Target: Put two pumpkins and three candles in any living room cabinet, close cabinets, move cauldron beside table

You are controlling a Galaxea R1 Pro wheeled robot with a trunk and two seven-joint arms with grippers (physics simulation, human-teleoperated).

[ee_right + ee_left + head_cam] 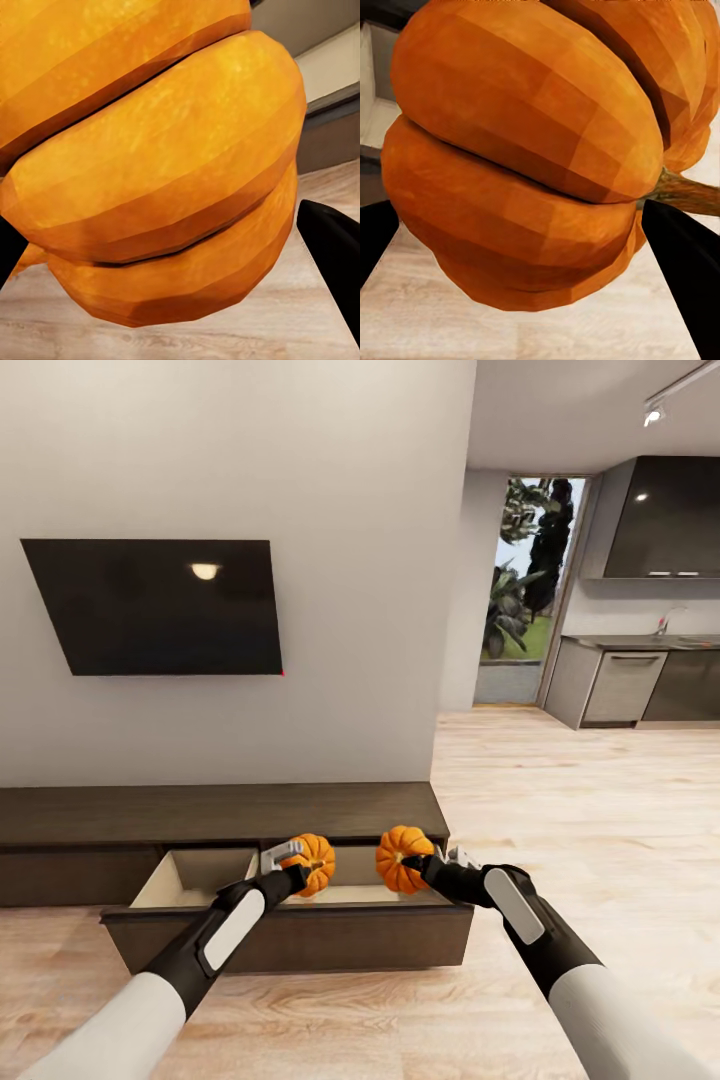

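Holding one ribbed orange pumpkin in each gripper, you have both arms raised over the pulled-out drawer (200,875) of the long low dark brown wooden cabinet (220,815). Your left gripper (290,867) is clamped around the left pumpkin (314,860), which hangs above the drawer's pale interior; the left wrist view shows that pumpkin (525,165) wedged between two black fingers (686,262), their lower parts cut off by the frame. Your right gripper (420,868) grips the right pumpkin (400,857) above the drawer's right end. Up close, this pumpkin (165,172) hides little of the fingers (334,247). Much of the drawer's inside is hidden behind your arms and its own front panel. A black flat TV screen (160,605) hangs on the wall above.
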